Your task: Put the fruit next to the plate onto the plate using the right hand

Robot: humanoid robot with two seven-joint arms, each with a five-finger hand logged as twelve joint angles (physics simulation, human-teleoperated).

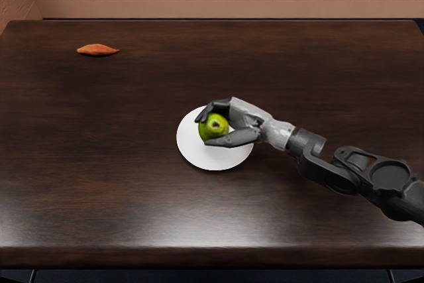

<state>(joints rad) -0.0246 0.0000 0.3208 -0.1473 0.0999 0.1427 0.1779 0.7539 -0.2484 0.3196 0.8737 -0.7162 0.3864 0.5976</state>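
A green apple [212, 126] is held over the white plate [199, 154] near the table's middle. My right hand [220, 124] is shut on the apple, fingers curled over its top and thumb under its right side. The right arm reaches in from the lower right edge. Whether the apple touches the plate is hidden by the hand. The left arm does not show.
An orange, elongated sweet-potato-like object [97, 49] lies at the far left of the dark wooden table [99, 183]. A beige wall runs behind the table's far edge.
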